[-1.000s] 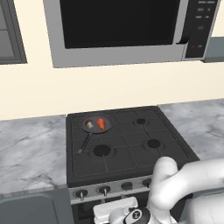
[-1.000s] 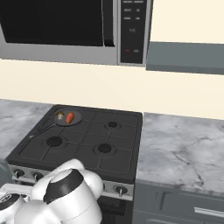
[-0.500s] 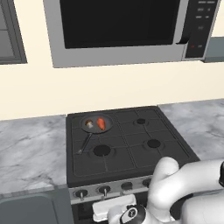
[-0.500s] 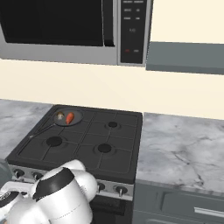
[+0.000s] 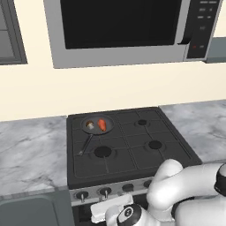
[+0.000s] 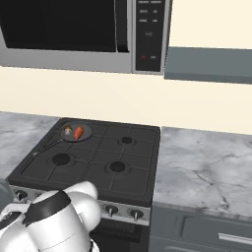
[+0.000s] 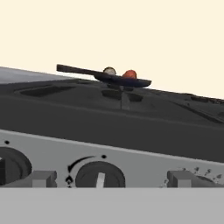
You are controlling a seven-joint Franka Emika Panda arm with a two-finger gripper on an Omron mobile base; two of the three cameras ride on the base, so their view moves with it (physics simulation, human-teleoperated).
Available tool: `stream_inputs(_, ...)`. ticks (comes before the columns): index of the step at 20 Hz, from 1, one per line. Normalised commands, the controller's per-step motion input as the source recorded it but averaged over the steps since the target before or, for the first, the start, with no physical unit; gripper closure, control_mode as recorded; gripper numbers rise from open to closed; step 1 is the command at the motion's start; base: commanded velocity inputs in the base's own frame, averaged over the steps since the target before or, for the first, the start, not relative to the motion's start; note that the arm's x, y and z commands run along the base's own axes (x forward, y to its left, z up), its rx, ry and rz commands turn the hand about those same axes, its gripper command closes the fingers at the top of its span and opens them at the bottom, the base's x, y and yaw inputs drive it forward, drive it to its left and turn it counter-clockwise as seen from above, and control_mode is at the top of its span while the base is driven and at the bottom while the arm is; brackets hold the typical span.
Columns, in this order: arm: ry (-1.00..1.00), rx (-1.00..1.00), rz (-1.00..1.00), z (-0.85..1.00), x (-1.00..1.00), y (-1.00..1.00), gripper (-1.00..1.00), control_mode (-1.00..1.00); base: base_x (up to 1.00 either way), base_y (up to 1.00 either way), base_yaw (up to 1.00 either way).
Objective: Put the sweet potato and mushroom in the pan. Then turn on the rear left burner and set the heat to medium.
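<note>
Stove knob (image 7: 100, 176) centred between spread fingers (image 7: 43, 178), pan (image 7: 122, 79) with sweet potato (image 7: 129, 74) and mushroom (image 7: 109, 71) far beyond them, gripper (image 7: 109, 180) low, level, facing the stove front.

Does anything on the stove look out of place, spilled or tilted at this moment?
Nothing stands out. The pan sits flat on the rear left burner of the stove, with the sweet potato and the mushroom inside it. Nothing is spilled on the counter.
</note>
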Motion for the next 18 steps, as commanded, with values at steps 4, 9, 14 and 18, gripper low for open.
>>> stream_inputs(4, 0.0, 0.0, 0.04, -0.48, 0.18, -0.07, -1.0, -1.0, 0.0, 0.0, 0.0)
stream_inputs(9, 0.0, 0.0, 0.0, -0.15, 0.09, -0.24, -1.0, -1.0, 0.0, 0.0, 0.0)
stream_inputs(14, 0.0, 0.0, 0.0, 0.0, 0.18, -0.16, -1.0, -1.0, 0.0, 0.0, 0.0)
stream_inputs(18, 0.0, 0.01, 0.02, 0.0, 0.28, -0.1, -1.0, -1.0, 0.0, 0.0, 0.0)
